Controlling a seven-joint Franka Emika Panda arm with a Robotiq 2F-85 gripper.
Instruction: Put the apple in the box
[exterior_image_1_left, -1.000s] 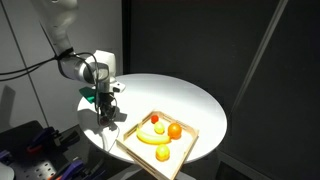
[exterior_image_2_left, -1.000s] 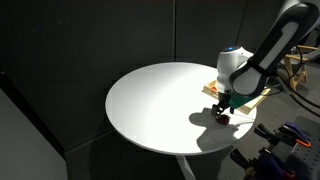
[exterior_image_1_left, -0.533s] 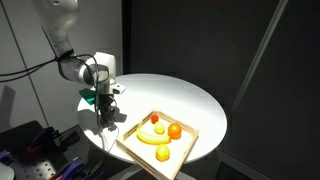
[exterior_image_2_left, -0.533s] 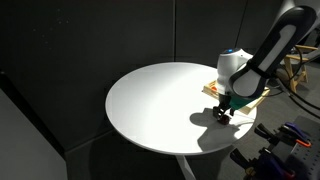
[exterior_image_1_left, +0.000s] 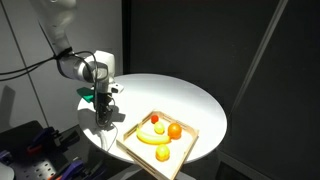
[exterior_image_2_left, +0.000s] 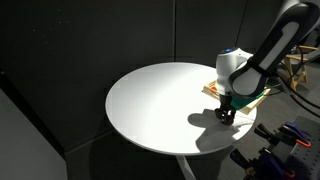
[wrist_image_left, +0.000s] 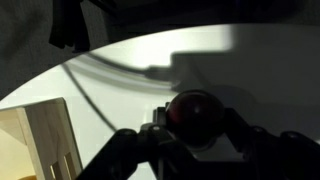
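The end effector (exterior_image_1_left: 104, 117) stands upright and low over the round white bench (exterior_image_1_left: 190, 100), near its edge. In the wrist view its dark fingers (wrist_image_left: 235, 135) flank the small, dark red, round apple (wrist_image_left: 192, 112) and appear clenched on it, so I judge it grasped. The apple sits at bench level, outside the shallow square box of light tan wood (exterior_image_1_left: 132, 128). That box lies just beside the end effector, at about 4 o'clock in an exterior view, and at 8 o'clock from the apple in the wrist view (wrist_image_left: 45, 140). An orange ball (exterior_image_1_left: 175, 130), several yellow fruits and a small red fruit occupy the box, so the near corner looks the freest drop spot.
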